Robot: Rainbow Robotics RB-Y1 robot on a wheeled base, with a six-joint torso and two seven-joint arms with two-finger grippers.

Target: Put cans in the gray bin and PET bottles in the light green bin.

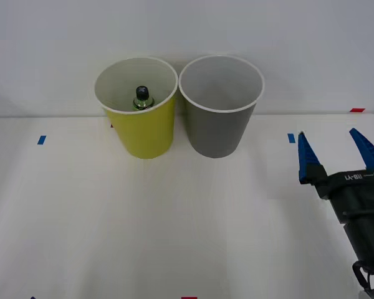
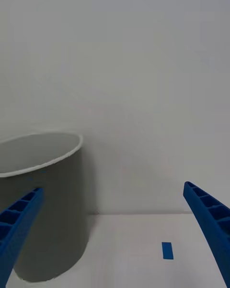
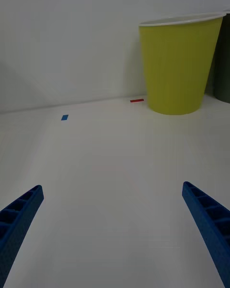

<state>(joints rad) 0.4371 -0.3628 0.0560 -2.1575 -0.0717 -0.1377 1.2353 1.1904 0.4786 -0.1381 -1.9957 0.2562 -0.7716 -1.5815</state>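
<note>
The light green bin (image 1: 143, 134) stands at the back of the table, and the gray bin (image 1: 219, 131) is touching or nearly touching it on its right. A PET bottle (image 1: 141, 98) with a black cap and green label stands inside the light green bin. Any cans are out of view. My right gripper (image 1: 327, 133) hovers open and holds nothing, to the right of the gray bin (image 2: 45, 211). In its wrist view the right gripper (image 2: 112, 187) faces the wall beside that bin. My left gripper (image 3: 112, 187) is open over bare table, with the light green bin (image 3: 179, 67) well ahead of it.
A white wall rises just behind the bins. Blue tape marks (image 1: 42, 140) (image 1: 291, 137) (image 2: 166, 250) (image 3: 64, 117) and red ones (image 1: 358, 109) (image 3: 137, 100) lie on the white table (image 1: 174, 237). A sliver of the gray bin (image 3: 223, 62) shows beside the green one.
</note>
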